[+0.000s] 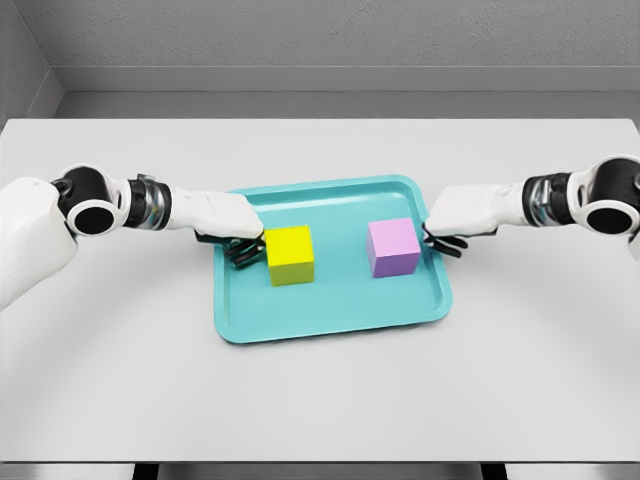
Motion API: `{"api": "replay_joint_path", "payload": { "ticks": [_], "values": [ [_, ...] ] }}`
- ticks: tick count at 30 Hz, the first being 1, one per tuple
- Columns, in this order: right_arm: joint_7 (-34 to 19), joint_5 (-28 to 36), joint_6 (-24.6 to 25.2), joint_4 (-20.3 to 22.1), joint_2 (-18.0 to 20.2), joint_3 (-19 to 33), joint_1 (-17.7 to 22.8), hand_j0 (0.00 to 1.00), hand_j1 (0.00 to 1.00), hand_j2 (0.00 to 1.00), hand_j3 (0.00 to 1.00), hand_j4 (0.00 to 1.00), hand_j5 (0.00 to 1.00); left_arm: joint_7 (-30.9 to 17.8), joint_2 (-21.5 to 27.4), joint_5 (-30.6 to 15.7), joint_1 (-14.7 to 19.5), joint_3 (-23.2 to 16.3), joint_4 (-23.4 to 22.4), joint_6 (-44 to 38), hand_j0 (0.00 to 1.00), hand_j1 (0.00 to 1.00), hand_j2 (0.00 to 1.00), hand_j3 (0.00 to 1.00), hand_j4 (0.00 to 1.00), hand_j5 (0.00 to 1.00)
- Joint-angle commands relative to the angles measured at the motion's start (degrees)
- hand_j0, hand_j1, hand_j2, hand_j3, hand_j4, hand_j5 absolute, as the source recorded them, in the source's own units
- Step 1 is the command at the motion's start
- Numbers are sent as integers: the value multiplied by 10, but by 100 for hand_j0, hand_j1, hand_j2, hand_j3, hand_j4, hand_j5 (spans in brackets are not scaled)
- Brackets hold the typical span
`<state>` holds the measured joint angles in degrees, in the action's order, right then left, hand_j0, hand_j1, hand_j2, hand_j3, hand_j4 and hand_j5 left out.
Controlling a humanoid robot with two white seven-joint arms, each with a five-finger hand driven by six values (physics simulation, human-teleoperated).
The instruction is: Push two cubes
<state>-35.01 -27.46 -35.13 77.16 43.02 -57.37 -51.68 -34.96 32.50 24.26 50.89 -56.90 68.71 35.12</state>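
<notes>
Left arm enters from the table's (320, 400) left edge, forearm running rightward over the grey top. Left hand (228, 228) sits at the tray's (330, 325) left rim, palm down, dark fingers (243, 250) curled under and reaching over the rim; they touch or nearly touch the yellow cube's (290, 255) left face. Holds nothing, fingers bent narrow.

Tray is teal, shallow, slightly rotated, lying near the table's centre. Yellow cube stands flat in the tray's left half, close to the left rim. Purple cube (392, 247) stands flat in the right half, close to the right rim. Cubes well apart, bare tray floor between them.

Right hand (462, 215) is at the tray's right rim, just beside the purple cube's right face; contact cannot be told. Its dark fingers (444, 243) curl downward, gripping nothing. Right arm runs off to the table's right edge.
</notes>
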Motion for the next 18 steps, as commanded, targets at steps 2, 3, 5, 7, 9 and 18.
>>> {"api": "replay_joint_path", "payload": {
  "ticks": [2, 3, 5, 7, 9, 18],
  "values": [
    [0, 0, 1, -5, -1, -3, 1, 0, 0, 0, 0, 0, 0, 0, 1, -5, 0, 0, 0, -1, 10, 10, 10, 10, 10, 10],
    [0, -7, 1, -14, -2, -3, 2, 0, 0, 0, 0, 0, 0, 0, 0, -5, 0, 0, 0, -1, 10, 10, 10, 10, 10, 10],
    [0, -8, 1, -19, -4, -5, 1, 0, 0, 0, 0, 0, 0, 0, 0, -5, 0, 0, 0, -1, 10, 10, 10, 10, 10, 10],
    [0, -8, 1, -19, -7, -5, 2, 0, 0, 0, 0, 0, 0, 0, 0, -5, 0, 0, 0, -1, 10, 10, 10, 10, 10, 10],
    [0, -8, 1, -19, -7, -6, 2, 0, 0, 0, 0, 0, 0, 0, 0, -7, 1, 0, 0, -1, 10, 10, 10, 10, 10, 10],
    [0, -8, 1, -19, -25, -13, 2, 0, 0, 0, 0, 0, 0, 0, 1, -7, 1, -8, 16, -1, 11, 11, 11, 11, 11, 11]
  ]
}}
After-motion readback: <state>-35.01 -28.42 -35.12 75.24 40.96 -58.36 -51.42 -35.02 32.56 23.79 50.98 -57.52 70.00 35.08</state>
